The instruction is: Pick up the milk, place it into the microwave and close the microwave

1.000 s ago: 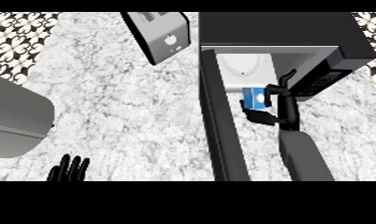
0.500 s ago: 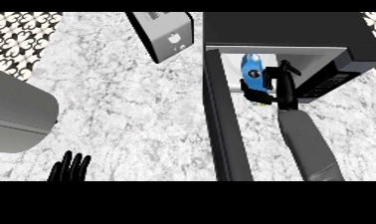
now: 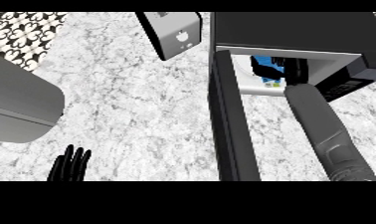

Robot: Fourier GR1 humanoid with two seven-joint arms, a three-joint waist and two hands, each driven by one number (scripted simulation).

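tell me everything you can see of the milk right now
The milk is a small carton, blue with a white lower part bearing a small green and yellow mark. It sits inside the microwave, in the white cavity behind the open door. The right hand reaches in and its black fingers curl round the carton's upper part, hiding much of it. Whether its base rests on the cavity floor cannot be told.

Counter: we saw white-grey marble filling the view.
Toaster-like box: we found it near the counter's far edge, tilted.
Grey rounded object: at the counter's left edge.
Patterned tile: far left corner.
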